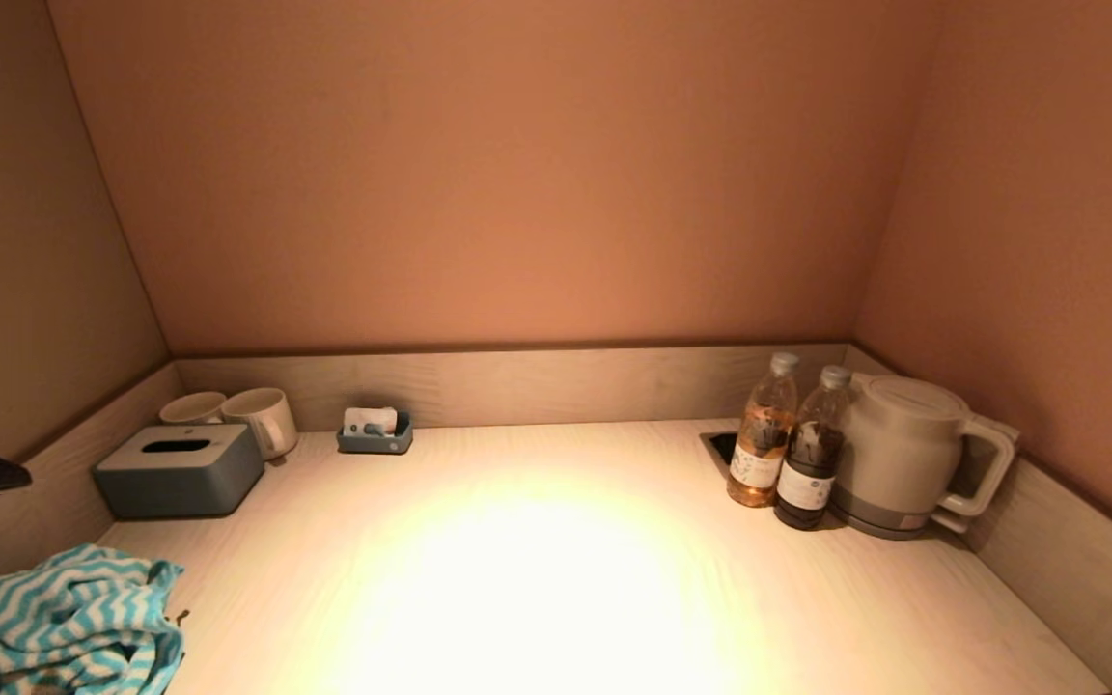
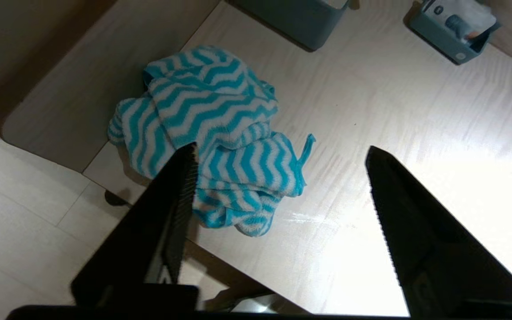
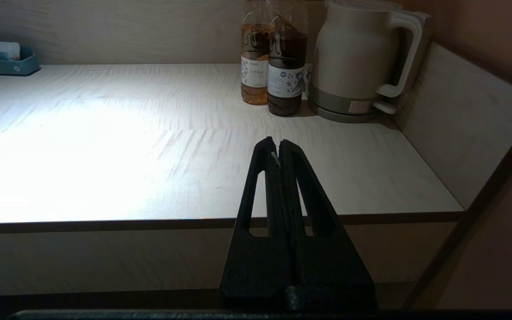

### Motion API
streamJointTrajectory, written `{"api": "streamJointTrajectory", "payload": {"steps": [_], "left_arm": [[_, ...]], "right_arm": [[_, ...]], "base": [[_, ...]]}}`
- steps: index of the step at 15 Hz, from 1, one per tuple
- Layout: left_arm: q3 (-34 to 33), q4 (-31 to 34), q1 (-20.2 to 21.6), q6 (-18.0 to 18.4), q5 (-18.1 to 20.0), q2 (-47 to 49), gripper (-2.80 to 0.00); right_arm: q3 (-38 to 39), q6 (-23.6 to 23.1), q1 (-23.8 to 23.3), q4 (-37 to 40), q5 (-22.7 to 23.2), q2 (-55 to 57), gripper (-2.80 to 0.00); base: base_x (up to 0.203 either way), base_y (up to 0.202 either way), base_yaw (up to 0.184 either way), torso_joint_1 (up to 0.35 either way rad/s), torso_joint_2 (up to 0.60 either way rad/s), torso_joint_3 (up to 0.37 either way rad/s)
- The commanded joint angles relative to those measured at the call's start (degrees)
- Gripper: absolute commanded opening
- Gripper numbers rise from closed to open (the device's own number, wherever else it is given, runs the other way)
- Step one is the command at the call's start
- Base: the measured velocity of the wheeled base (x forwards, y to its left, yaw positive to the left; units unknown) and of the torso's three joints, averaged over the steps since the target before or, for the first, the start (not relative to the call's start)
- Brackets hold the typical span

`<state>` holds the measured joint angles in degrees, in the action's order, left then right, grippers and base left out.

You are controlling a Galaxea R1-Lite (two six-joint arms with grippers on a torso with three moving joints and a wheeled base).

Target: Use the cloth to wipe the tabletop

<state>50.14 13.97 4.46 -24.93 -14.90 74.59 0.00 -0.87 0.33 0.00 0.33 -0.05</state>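
Left wrist view shows the left hand [image 2: 278, 153] spread wide, empty, above the crumpled striped cloth [image 2: 214, 133] on the desk [image 2: 394, 111], so wiping looks finished, while the right hand [image 3: 278, 149] sits pressed closed, empty, off the front edge.

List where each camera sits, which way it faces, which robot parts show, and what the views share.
Head: high, facing forward and down at the tabletop; a dark arm part at the left edge.
Left wrist: above the cloth, looking down; left gripper, jaws open.
Right wrist: before the front edge, facing the kettle; right gripper, jaws shut.
Shared: all show the small tray.
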Motion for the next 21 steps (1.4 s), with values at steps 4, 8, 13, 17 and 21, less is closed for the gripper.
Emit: {"api": "streamJointTrajectory", "payload": {"steps": [4, 8, 13, 17, 21], "left_arm": [[-0.32, -0.39, -0.06, 6.55, 6.49, -8.56, -2.8], [-3.9, -1.57, -0.3, 10.57, 9.23, -16.26, -2.8], [-9.62, -4.25, -0.66, 18.28, 13.9, -31.67, -2.8], [-13.88, -3.31, -0.44, 23.55, 14.42, -46.29, -2.8], [-13.73, 4.12, 1.29, 24.52, 11.65, -55.96, -2.8]], "right_arm": [[0.0, -0.01, 0.02, -0.09, 0.02, 0.05, -2.8], [0.0, -0.01, 0.02, -0.04, 0.02, 0.05, -2.8], [0.0, -0.01, 0.02, 0.0, 0.02, 0.05, -2.8], [0.0, -0.01, 0.02, 0.0, 0.02, 0.05, -2.8], [0.0, -0.01, 0.02, 0.0, 0.02, 0.05, -2.8]], "base": [[0.0, 0.0, 0.0, 0.0, 0.0, 0.0], [0.0, 0.0, 0.0, 0.0, 0.0, 0.0], [0.0, 0.0, 0.0, 0.0, 0.0, 0.0], [0.0, 0.0, 0.0, 0.0, 0.0, 0.0], [0.0, 0.0, 0.0, 0.0, 0.0, 0.0]]}}
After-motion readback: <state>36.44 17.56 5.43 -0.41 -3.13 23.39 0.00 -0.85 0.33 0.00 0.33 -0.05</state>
